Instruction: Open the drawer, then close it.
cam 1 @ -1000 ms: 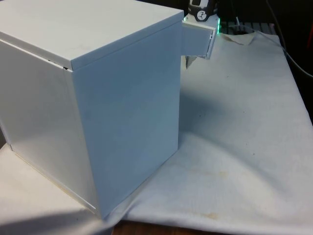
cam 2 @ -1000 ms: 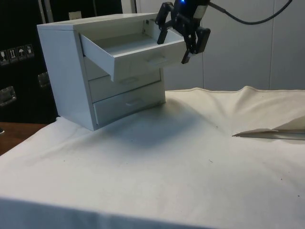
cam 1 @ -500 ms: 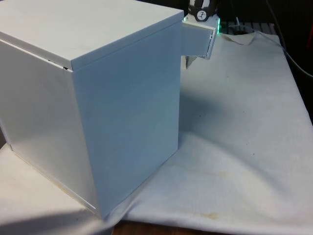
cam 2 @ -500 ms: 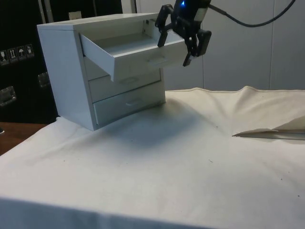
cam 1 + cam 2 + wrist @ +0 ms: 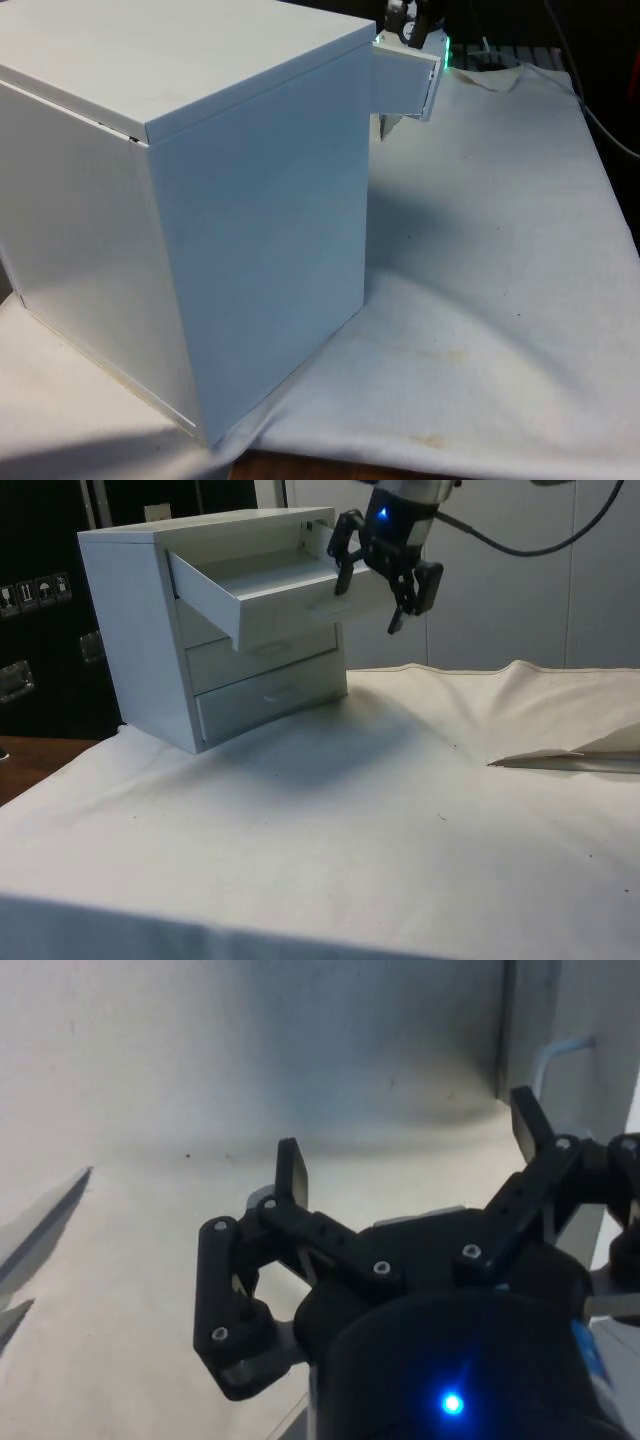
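White top drawer (image 5: 270,592) stands open; the spread, empty gripper (image 5: 385,580), seemingly just clear at its 3 o'clock, should push the front squarely.

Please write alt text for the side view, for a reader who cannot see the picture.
A white chest of drawers stands on a table under a white cloth, with its top drawer pulled out. A black gripper hangs with open fingers at the drawer's front, not gripping the handle. The two lower drawers are shut.
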`<state>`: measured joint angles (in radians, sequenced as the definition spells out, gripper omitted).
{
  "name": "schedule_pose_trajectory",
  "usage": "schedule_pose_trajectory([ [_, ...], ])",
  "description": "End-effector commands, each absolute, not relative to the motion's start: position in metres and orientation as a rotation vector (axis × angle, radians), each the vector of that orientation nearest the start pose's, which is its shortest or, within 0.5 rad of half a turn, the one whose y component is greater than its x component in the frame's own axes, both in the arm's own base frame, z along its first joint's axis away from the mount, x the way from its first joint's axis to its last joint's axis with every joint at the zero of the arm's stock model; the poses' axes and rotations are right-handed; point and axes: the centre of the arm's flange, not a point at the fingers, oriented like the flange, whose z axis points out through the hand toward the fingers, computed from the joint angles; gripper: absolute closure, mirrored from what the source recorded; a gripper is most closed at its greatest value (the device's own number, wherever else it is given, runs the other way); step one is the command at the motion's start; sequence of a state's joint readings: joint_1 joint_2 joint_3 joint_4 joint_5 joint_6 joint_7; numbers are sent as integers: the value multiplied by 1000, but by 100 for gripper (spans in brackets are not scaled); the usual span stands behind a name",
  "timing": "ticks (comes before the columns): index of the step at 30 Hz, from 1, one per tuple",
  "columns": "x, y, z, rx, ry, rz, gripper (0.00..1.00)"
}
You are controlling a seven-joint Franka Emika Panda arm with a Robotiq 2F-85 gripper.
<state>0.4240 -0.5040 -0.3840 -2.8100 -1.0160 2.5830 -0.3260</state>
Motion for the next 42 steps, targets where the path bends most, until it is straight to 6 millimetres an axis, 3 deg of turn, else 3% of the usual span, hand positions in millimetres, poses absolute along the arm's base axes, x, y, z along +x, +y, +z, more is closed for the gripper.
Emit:
schedule_pose_trajectory([
  [1, 367, 38, 357, -2994, -2027, -452, 0],
  [4, 368, 33, 350, -3000, -2030, -451, 0],
  [6, 368, 31, 348, -3003, -2031, -452, 7],
  [8, 368, 29, 345, -3009, -2030, -455, 26],
  [10, 368, 29, 344, -3010, -2031, -455, 31],
  [14, 368, 28, 343, -3014, -2030, -457, 51],
  [19, 367, 28, 340, -3013, -2020, -423, 86],
  [20, 368, 27, 343, -3015, -2030, -457, 86],
  [23, 370, 26, 342, -3016, -2029, -449, 100],
  [42, 413, 5, 357, -3075, -2017, -438, 100],
])
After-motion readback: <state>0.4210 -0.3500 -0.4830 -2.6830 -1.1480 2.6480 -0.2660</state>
